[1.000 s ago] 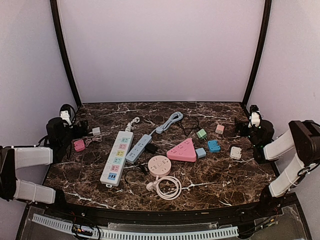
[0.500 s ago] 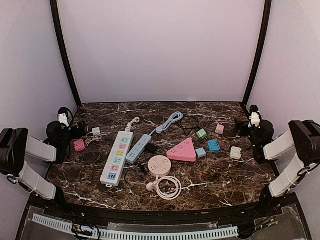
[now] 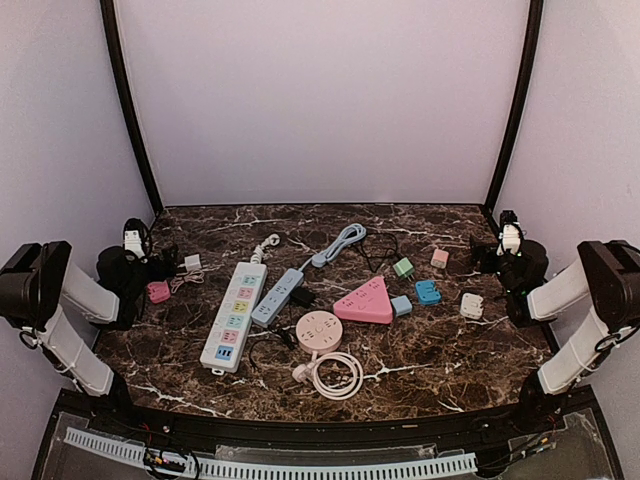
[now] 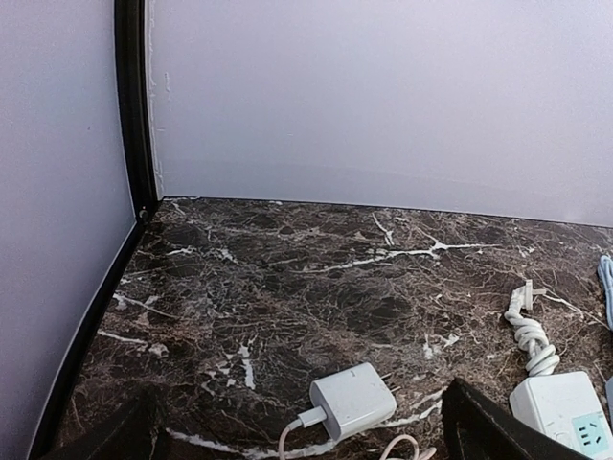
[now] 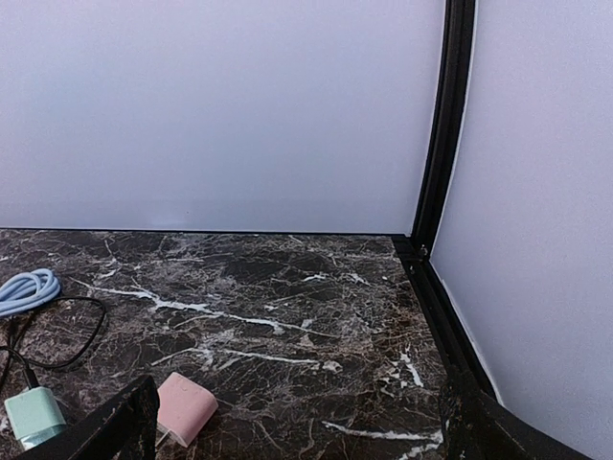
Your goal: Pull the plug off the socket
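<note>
A black plug (image 3: 301, 297) with a thin black cable sits against the right side of the grey-blue power strip (image 3: 277, 296) at the table's middle. I cannot tell from here whether it is seated in a socket. My left gripper (image 3: 160, 263) is open and empty at the far left edge, well away from the strip. Its wrist view (image 4: 297, 433) looks over a white charger (image 4: 351, 400). My right gripper (image 3: 484, 257) is open and empty at the far right edge; its wrist view (image 5: 297, 429) shows a pink adapter just inside the left finger.
A long white strip (image 3: 234, 316), a pink round socket (image 3: 319, 330) with a coiled white cable (image 3: 336, 374) and a pink triangular socket (image 3: 366, 301) lie mid-table. Small adapters lie to the right: green (image 3: 403, 267), pink (image 3: 439, 258), blue (image 3: 428, 291), white (image 3: 471, 305). A pink adapter (image 3: 158, 291) lies near my left gripper.
My left arm's elbow has risen and swung back, and its gripper has shifted slightly right. The right arm and the table's objects have not moved.
</note>
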Controlling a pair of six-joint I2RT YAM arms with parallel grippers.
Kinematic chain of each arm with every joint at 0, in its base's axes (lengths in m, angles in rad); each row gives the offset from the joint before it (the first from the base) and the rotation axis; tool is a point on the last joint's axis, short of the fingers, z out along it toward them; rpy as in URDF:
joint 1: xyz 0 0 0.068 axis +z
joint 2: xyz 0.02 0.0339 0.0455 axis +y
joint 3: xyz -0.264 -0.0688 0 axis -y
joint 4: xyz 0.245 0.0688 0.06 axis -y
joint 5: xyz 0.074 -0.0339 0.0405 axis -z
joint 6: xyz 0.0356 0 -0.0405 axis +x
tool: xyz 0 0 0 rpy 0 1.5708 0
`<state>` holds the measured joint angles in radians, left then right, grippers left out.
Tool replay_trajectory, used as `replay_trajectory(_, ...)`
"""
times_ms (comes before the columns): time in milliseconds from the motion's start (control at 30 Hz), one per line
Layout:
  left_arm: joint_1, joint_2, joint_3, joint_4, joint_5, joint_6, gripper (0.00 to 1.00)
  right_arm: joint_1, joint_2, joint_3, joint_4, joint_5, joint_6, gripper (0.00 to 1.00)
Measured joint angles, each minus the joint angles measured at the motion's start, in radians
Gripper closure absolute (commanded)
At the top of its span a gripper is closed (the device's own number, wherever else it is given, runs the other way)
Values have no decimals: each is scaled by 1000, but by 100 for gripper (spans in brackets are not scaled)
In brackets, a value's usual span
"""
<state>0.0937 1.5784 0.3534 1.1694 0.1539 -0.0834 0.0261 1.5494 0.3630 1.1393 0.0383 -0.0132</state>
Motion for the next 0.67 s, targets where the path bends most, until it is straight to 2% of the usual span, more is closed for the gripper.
replay_trajectory(667,-7,0,3,0,15,20,1,-1,0,0,-11,0,0,2)
